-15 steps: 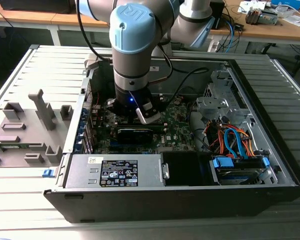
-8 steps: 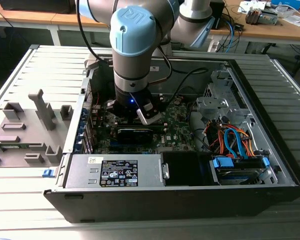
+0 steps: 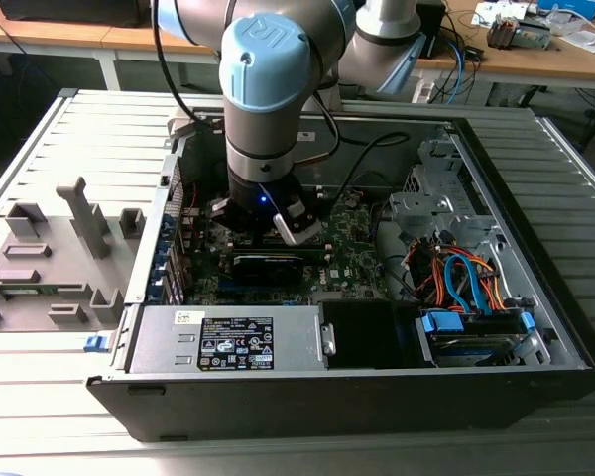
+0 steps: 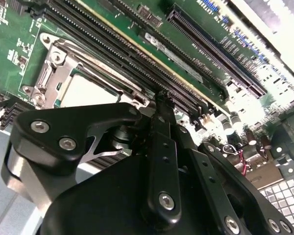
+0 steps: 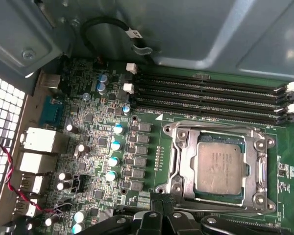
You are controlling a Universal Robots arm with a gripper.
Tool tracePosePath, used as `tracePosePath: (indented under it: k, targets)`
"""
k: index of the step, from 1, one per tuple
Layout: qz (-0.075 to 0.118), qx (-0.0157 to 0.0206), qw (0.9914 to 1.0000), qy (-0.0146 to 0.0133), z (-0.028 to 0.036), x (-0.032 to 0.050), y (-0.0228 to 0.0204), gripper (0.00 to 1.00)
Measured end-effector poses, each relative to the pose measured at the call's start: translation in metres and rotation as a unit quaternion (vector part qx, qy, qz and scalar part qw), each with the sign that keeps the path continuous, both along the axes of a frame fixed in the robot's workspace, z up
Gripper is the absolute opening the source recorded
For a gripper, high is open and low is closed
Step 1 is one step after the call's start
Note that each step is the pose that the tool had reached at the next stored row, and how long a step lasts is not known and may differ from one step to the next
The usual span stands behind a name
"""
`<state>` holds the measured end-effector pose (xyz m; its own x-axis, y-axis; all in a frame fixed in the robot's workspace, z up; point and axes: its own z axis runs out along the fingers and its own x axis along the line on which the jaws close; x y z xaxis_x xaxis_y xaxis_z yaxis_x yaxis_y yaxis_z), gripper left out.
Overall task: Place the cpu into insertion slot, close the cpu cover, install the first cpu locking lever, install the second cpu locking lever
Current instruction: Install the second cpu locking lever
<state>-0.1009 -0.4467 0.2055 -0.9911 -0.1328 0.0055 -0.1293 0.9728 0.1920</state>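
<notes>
Hovering at the socket's edge, the end effector (image 5: 161, 203) had its fingers together, holding nothing. The cpu (image 5: 220, 166) sat seated under the closed cpu cover (image 5: 179, 161), so the levers seemed the step in hand.

I'm seeing even room light falling on the computer case (image 3: 535, 382), glare blowing out beside the motherboard (image 4: 137, 29), close gripper (image 4: 162, 95) blurring softly

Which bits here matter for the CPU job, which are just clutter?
Job:
cpu, seated in its socket
cpu cover, down around the chip
gripper, beside the socket

Clutter:
memory slots
power supply
drive cables
grey fixture tray
</notes>
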Motion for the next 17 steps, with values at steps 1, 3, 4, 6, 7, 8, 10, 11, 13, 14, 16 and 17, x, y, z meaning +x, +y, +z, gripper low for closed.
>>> tracePosePath:
  k: [1, 3, 4, 6, 7, 8, 10, 11, 13, 14, 16, 17]
  targets:
    - [0.000, 0.0012, 1.00000, 0.0000, -0.0003, 0.0000, 0.0007, 0.11]
    - [0.001, 0.0034, 0.99999, 0.0000, -0.0009, 0.0000, 0.0020, 0.11]
    - [0.002, 0.0046, 0.99999, 0.0000, -0.0012, 0.0000, 0.0025, 0.11]
    - [0.002, 0.0068, 0.99997, 0.0000, -0.0018, 0.0000, 0.0033, 0.11]
    - [0.003, 0.0081, 0.99996, 0.0000, -0.0020, 0.0000, 0.0036, 0.11]
    - [0.003, 0.0091, 0.99995, 0.0000, -0.0023, -0.0001, 0.0038, 0.11]
    - [0.005, 0.0126, 0.99991, 0.0000, -0.0036, -0.0001, 0.0041, 0.11]
    - [0.005, 0.0139, 0.99989, 0.0000, -0.0041, 0.0000, 0.0042, 0.11]
    - [0.006, 0.0160, 0.99986, 0.0000, -0.0049, -0.0001, 0.0041, 0.11]
    - [0.006, 0.0183, 0.99981, -0.0001, -0.0057, 0.0000, 0.0042, 0.11]
    - [0.007, 0.0207, 0.99976, 0.0001, -0.0064, -0.0001, 0.0040, 0.11]
    - [0.007, 0.0208, 0.99976, 0.0000, -0.0064, -0.0001, 0.0040, 0.11]
